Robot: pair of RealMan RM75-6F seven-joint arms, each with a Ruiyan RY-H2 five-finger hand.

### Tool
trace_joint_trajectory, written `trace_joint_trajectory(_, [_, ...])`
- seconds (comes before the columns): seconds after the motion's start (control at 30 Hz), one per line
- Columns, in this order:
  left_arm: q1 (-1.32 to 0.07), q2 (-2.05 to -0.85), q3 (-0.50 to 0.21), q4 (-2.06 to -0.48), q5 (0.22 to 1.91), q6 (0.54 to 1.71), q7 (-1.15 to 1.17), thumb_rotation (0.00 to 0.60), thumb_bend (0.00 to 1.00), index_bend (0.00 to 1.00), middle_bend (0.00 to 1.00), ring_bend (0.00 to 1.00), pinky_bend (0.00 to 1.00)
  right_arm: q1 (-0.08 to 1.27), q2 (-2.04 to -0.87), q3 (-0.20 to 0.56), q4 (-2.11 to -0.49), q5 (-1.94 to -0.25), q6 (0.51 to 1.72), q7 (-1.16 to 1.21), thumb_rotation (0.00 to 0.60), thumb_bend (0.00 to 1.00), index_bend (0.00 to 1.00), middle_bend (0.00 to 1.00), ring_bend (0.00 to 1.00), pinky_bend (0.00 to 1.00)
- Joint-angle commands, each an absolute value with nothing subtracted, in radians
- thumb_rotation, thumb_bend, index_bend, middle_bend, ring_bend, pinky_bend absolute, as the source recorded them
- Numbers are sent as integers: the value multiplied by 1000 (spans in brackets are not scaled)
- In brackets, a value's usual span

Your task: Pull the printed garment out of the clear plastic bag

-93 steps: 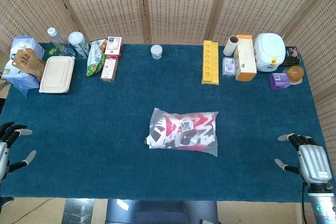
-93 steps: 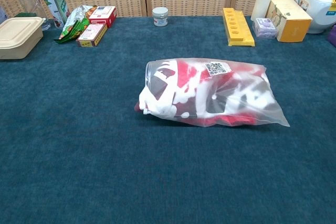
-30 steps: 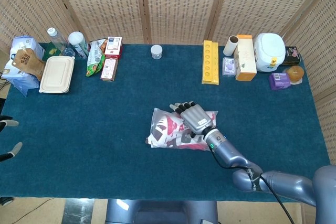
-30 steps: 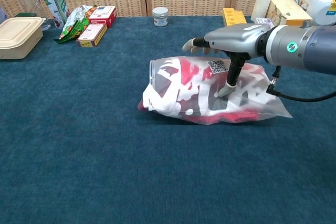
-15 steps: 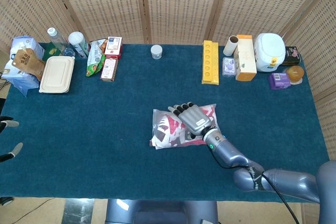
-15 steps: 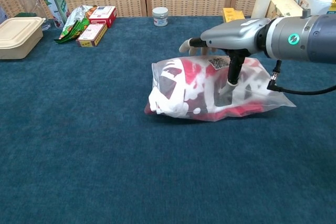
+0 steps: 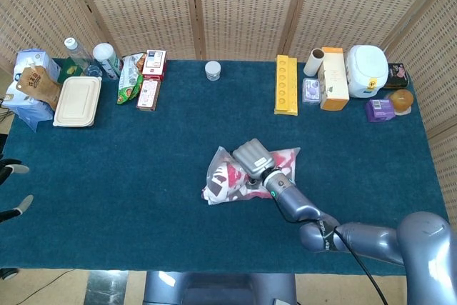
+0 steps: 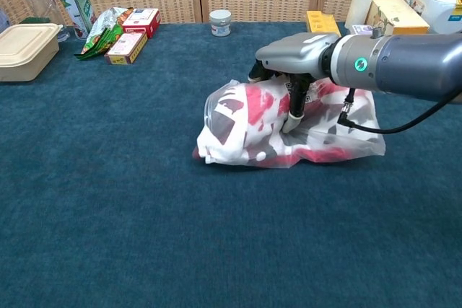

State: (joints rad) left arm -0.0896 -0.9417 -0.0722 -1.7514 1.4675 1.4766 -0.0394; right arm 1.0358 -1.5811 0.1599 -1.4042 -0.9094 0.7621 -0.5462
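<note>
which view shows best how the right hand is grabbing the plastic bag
The chest view. It looks from the side, so the right hand shows with its fingers curled down into the top of the clear plastic bag. The head view looks from above: there the hand's back covers the fingers and the contact.

right arm: reaches from the lower right edge of the head view toward the table's middle, forearm low over the surface.
right hand [image 7: 253, 156]: palm down, fingers [image 8: 297, 110] curled downward into the clear plastic bag [image 8: 354, 135], gripping it.
left hand [image 7: 10, 191]: at the far left edge of the head view, only fingertips showing, spread apart and holding nothing.
</note>
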Motion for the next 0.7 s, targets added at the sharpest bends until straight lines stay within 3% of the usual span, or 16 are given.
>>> trace_joint_trajectory(0.03, [-95, -941, -70, -1757, 1475, 1472, -35, 600, 207, 357, 285, 151, 281, 1002, -1591, 169, -1374, -1004, 769, -408, 600, 170, 842, 893, 988, 863])
trace_joint_trajectory(0.23, [-111, -933, -69, -1779, 1506, 1465, -13, 600, 205, 357, 285, 176, 295, 954, -1551, 194, -1397, -1128, 759, -158, 600, 211, 912, 960, 1000, 993])
trace_joint_trajectory(0.5, [-169, -912, -77, -1821, 1559, 1416, 46, 600, 200, 357, 356, 278, 388, 901, -1473, 199, -1471, -1256, 763, 94, 600, 213, 919, 967, 1000, 1000])
trace_joint_trajectory(0.7, [-266, -893, -99, -1846, 1593, 1309, 92, 600, 189, 360, 557, 457, 539, 881, -1448, 192, -1517, -1313, 782, 177, 600, 214, 919, 967, 1000, 1000])
